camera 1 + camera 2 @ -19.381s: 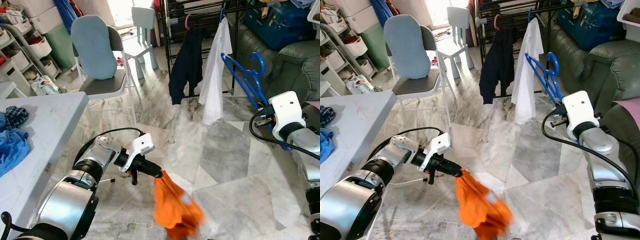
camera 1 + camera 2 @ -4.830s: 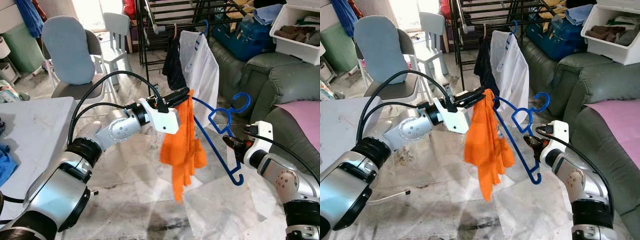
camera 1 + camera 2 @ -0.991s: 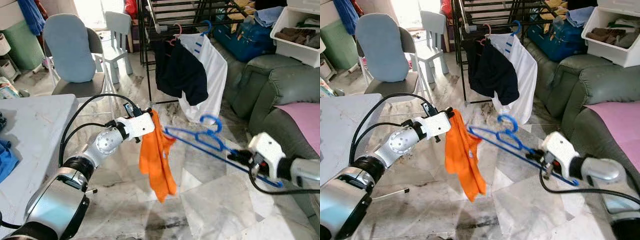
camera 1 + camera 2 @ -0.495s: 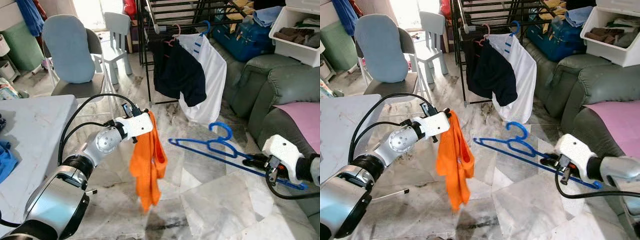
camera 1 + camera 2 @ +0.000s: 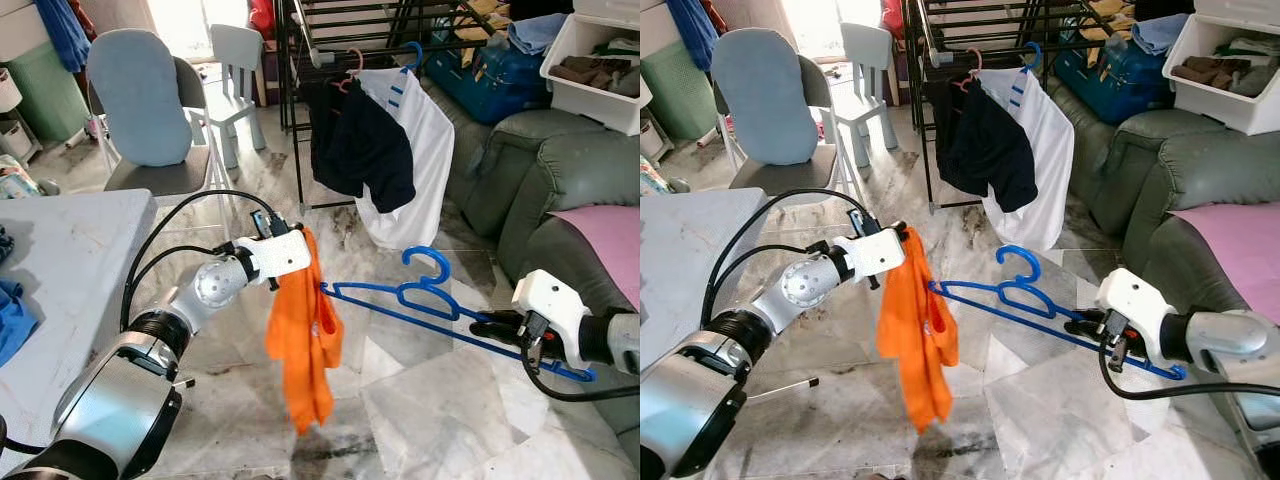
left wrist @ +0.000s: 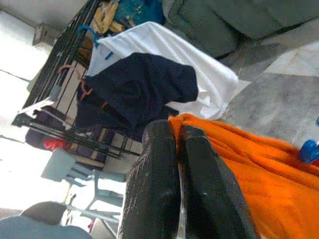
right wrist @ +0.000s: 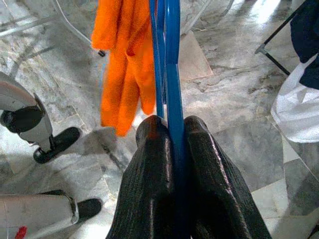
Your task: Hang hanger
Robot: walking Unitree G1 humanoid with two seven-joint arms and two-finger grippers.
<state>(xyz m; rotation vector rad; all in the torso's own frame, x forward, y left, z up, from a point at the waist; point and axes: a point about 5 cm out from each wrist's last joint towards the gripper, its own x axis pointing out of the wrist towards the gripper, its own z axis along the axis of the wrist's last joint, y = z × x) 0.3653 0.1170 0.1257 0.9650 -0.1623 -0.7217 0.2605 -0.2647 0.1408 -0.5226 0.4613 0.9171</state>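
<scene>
Right end effector [image 5: 1092,325] clamps the blue hanger [image 5: 1020,295]; left end effector [image 5: 300,238] pinches the orange shirt [image 5: 303,340]. Hanger tip sits at the cloth; it may snag or miss the opening.

You've got a glossy blue hanger [image 5: 430,305], smooth plastic look, pinched in the right gripper [image 7: 169,144], whose fingers [image 7: 149,199] are matt black with a fine ribbed texture. Left gripper [image 6: 177,144]: same matt ribbed black, clamped on the orange garment [image 5: 303,345], a soft matt knit cloth. Arm shells are brushed silver metal with glossy white plastic wrist housings. The floor [image 5: 420,400] is polished marble tile, grey-veined, slightly reflective. The drying rack [image 5: 300,100] is thin black-painted metal tube. The white shirt [image 5: 420,160] and dark garment [image 5: 355,145] on it are matt fabric. The sofa [image 5: 540,170] reads as dull green leather, creased.
</scene>
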